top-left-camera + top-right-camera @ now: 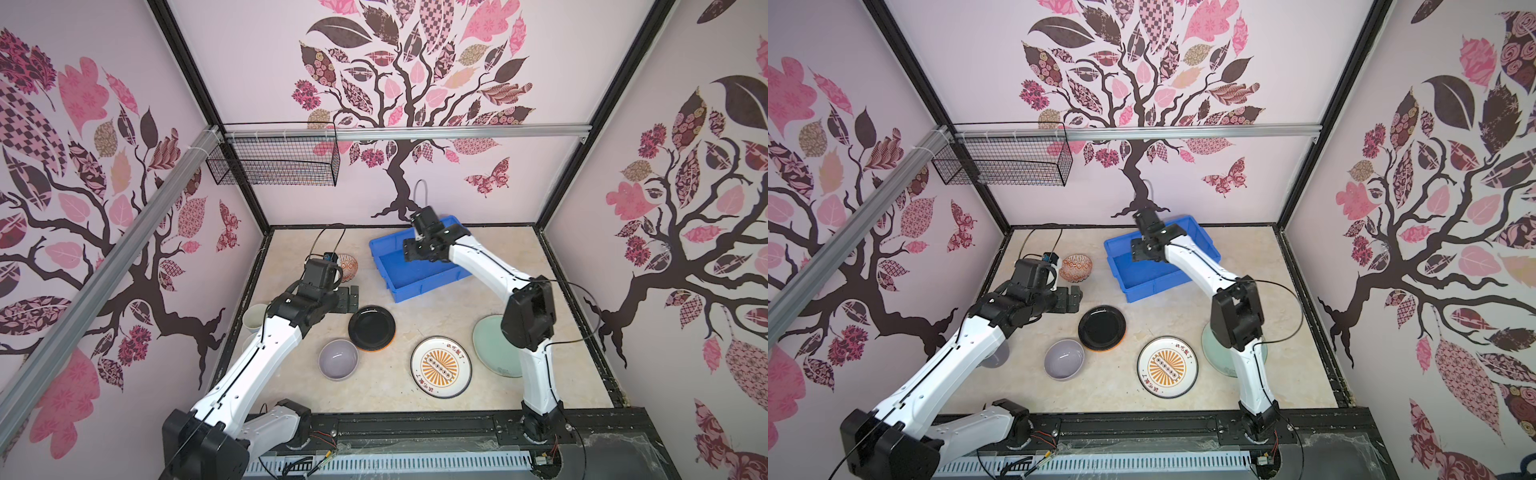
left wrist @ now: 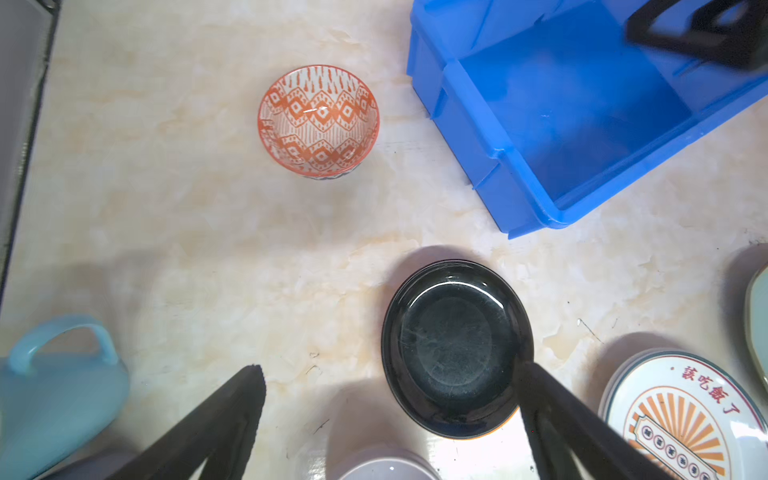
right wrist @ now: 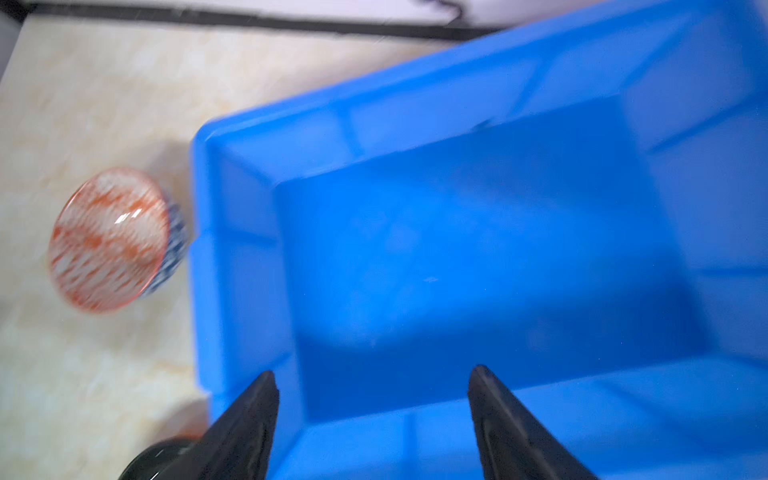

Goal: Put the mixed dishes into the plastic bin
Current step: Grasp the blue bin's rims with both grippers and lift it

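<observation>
Now the right gripper point(image 3: 374, 372) hangs over the blue plastic bin point(image 1: 415, 291) at the back of the surface point(image 1: 440, 311), its jaws apart and gripping nothing. The left gripper point(image 2: 390, 370), spread wide and holding nothing, hovers just beside the black plate point(image 1: 371, 326). Outside the bin lie the orange-patterned bowl point(image 2: 318, 120), lavender bowl point(image 1: 338, 359), sunburst plate point(image 1: 441, 366) and pale green plate point(image 1: 488, 345), the last partly hidden by the right arm. A pale blue mug point(image 2: 54, 395) stands near the left arm.
</observation>
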`<action>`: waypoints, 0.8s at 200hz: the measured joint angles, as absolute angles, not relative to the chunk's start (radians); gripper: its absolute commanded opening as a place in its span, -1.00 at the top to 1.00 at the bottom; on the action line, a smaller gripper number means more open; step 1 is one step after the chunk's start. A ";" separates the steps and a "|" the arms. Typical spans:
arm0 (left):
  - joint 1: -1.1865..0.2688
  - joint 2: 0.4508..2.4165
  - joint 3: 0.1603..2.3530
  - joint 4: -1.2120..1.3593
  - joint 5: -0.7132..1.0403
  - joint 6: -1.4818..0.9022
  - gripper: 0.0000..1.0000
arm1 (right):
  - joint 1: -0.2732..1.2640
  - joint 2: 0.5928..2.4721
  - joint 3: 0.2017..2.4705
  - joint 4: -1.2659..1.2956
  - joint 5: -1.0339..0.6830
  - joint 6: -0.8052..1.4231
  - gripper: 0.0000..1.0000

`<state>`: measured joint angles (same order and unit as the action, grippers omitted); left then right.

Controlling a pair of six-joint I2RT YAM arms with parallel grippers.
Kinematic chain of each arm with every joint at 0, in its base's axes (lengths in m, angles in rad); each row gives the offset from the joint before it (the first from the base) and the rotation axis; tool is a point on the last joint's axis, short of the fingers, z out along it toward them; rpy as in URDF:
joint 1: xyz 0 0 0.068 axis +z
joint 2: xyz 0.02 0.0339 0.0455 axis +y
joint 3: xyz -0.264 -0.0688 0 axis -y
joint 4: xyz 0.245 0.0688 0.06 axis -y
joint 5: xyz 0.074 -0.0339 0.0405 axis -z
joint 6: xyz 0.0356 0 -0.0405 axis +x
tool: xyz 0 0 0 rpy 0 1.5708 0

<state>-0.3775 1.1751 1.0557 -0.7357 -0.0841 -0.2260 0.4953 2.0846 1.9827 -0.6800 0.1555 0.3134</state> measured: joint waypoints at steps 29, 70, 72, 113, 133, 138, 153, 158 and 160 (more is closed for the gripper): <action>-0.383 1.270 1.129 -0.731 -0.039 -0.228 -0.97 | 0.294 2.035 1.897 -0.623 0.234 0.290 -0.54; -0.409 1.386 1.219 -0.728 -0.004 -0.228 -0.97 | 0.166 2.085 1.862 -0.622 0.257 0.262 -0.55; -0.410 1.393 1.223 -0.728 -0.003 -0.228 -0.97 | 0.165 2.088 1.863 -0.621 0.257 0.261 -0.55; -0.428 1.475 1.285 -0.735 0.024 -0.228 -0.97 | 0.154 2.212 1.965 -0.629 0.214 0.229 -0.41; -0.432 1.479 1.285 -0.738 0.028 -0.228 -0.97 | 0.154 2.241 1.984 -0.647 0.202 0.220 -0.04; -0.432 1.480 1.285 -0.739 0.028 -0.228 -0.97 | 0.155 2.246 1.986 -0.652 0.200 0.224 0.08; -0.432 1.483 1.285 -0.739 0.028 -0.228 -0.97 | 0.156 2.250 1.987 -0.675 0.208 0.212 0.31; -0.432 1.485 1.285 -0.739 0.028 -0.228 -0.97 | 0.156 2.250 1.987 -0.684 0.202 0.210 0.38; -0.432 1.486 1.285 -0.739 0.028 -0.228 -0.97 | 0.156 2.250 1.987 -0.687 0.200 0.202 0.39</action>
<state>-0.4320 1.4857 1.2850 -0.7387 0.0277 -0.2279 0.1558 2.2498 1.9873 -0.6868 0.1997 0.2024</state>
